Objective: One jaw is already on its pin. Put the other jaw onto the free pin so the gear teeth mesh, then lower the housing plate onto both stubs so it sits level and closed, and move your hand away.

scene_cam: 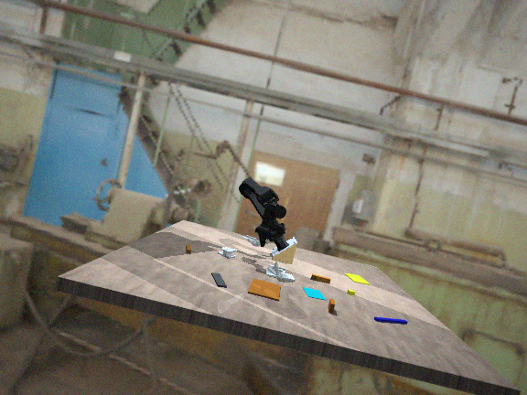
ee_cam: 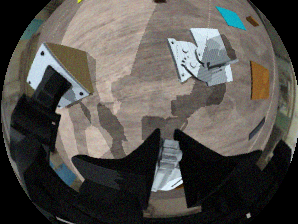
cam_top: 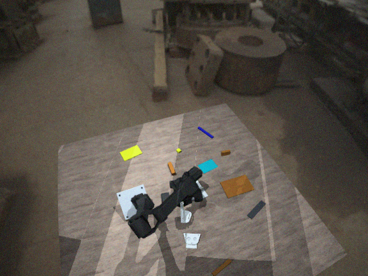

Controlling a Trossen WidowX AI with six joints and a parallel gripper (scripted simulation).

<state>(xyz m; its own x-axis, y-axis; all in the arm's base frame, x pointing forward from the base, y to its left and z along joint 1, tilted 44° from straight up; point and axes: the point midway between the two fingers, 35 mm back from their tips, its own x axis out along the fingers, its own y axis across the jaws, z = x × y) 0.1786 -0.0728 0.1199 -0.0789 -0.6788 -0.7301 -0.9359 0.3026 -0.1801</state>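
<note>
My gripper (cam_top: 182,203) (scene_cam: 262,242) (ee_cam: 166,132) is shut on a loose white jaw (cam_top: 186,217) (scene_cam: 250,239) (ee_cam: 169,156), which hangs above the table, off to the side of the base. The white base (cam_top: 204,193) (scene_cam: 280,273) (ee_cam: 203,36) stands on the table, partly under the arm in the top view. A greyish jaw (ee_cam: 216,73) with a toothed edge sits on it in the wrist view. The free pin and the stubs are too small to tell apart. The white housing plate (cam_top: 191,239) (scene_cam: 227,251) lies apart on the table, nearer the front edge in the top view.
The arm's wedge mount (cam_top: 123,205) (scene_cam: 285,256) (ee_cam: 76,65) stands left of the base in the top view. An orange plate (cam_top: 237,186) (scene_cam: 264,289) (ee_cam: 259,80), a cyan plate (cam_top: 207,166) (scene_cam: 314,293) (ee_cam: 231,18) and a dark bar (cam_top: 256,209) (scene_cam: 219,280) lie around the base.
</note>
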